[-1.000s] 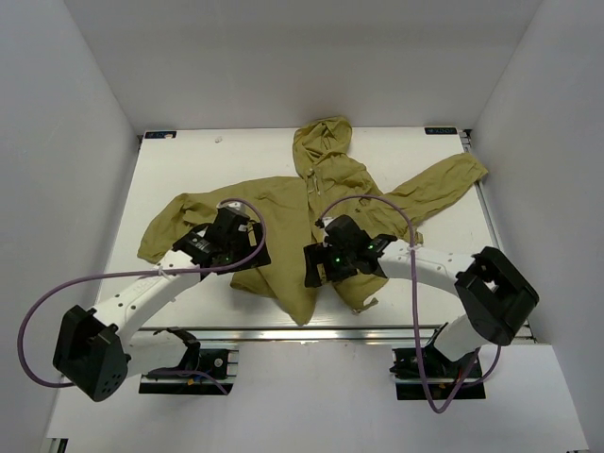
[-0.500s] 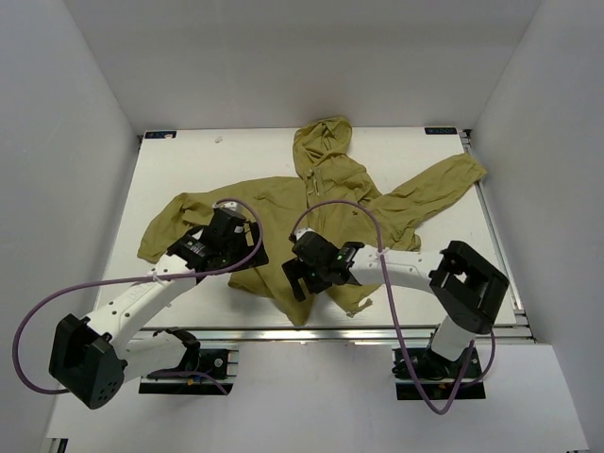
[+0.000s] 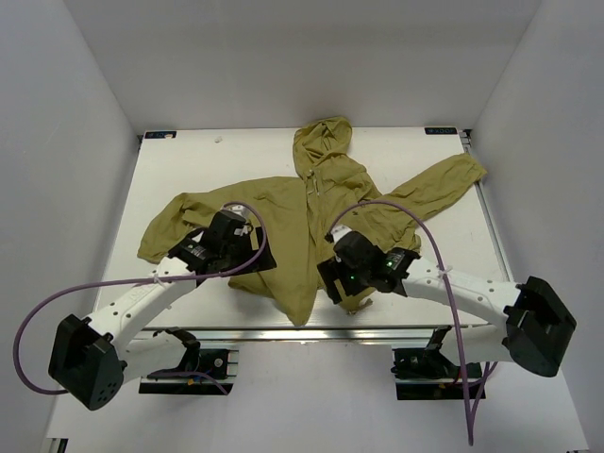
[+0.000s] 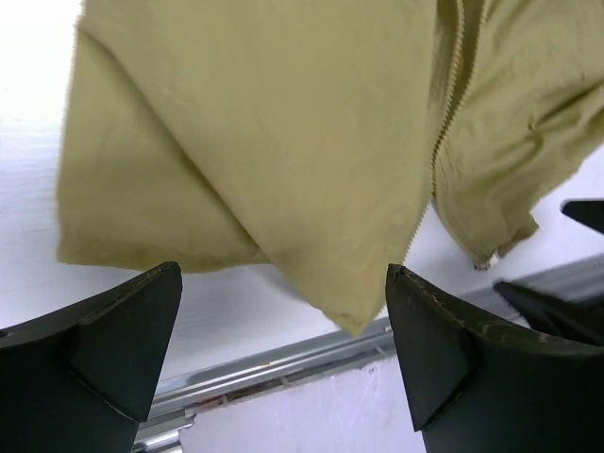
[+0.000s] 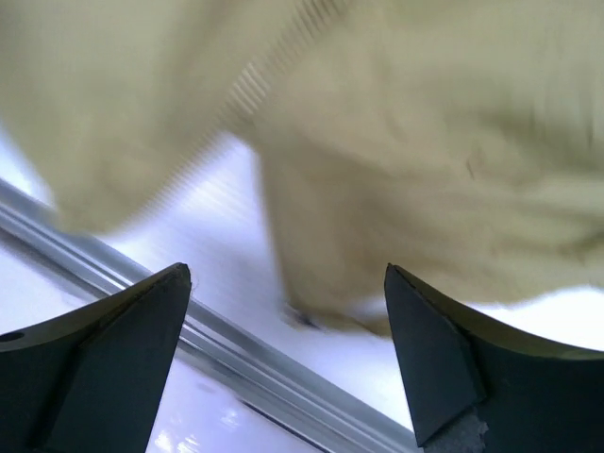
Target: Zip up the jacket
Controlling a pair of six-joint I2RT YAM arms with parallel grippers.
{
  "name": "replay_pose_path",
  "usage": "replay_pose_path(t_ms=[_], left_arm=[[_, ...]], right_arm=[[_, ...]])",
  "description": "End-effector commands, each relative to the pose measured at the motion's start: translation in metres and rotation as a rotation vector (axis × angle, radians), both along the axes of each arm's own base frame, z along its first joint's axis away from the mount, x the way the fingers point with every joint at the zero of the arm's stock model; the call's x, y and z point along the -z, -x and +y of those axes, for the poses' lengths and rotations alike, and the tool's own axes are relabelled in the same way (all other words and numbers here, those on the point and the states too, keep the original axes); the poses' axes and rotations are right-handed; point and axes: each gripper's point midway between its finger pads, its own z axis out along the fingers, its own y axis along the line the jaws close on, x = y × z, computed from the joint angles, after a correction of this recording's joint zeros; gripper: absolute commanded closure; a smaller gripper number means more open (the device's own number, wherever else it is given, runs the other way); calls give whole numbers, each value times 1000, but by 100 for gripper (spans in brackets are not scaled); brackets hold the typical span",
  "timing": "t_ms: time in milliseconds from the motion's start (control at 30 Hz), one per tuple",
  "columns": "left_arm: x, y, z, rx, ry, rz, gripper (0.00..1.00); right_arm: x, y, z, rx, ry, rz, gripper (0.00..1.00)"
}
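Observation:
The olive-green hooded jacket (image 3: 311,203) lies spread on the white table, hood at the back, sleeves out to both sides, its bottom hem near the front edge. Its light zipper (image 4: 444,123) runs down the front in the left wrist view, and the jacket's pointed hem corner (image 4: 354,316) hangs between the open fingers. My left gripper (image 3: 247,257) is open over the jacket's lower left panel. My right gripper (image 3: 330,283) is open over the lower right hem (image 5: 377,311), which looks blurred in the right wrist view. Neither gripper holds anything.
The table's metal front rail (image 4: 283,363) runs just below the hem and shows in the right wrist view (image 5: 245,363) too. White walls enclose the table on three sides. Purple cables loop from both arms.
My right arm has swung back to the right, its gripper now over the lower right hem. My left gripper has stayed nearly in place.

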Motion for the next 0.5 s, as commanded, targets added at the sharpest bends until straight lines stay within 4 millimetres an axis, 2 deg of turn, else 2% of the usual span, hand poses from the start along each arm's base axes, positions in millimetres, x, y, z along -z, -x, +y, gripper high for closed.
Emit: replay_pose_path(t_ms=[0,33,100,333,433,467], left_arm=[[5,8,-12,72,56,21,2],[4,7,-14,78,70,19,2],[7,11,-20,104,94,36,2],[8,12,-20,116,90,34,2],[6,11,-19,118,88,27,2],[6,11,-19,118,85,23,2]], right_arm=[[19,17,-23,-110,62,89,15],[20,15,-22,-119,63,89,15],[17,-1,-23,-67,85,44,17],[44,-4,-31,-74,224,128,27],[53,-1,-34,-64,267,172,42],[55,1,-34,-67,267,182,57]])
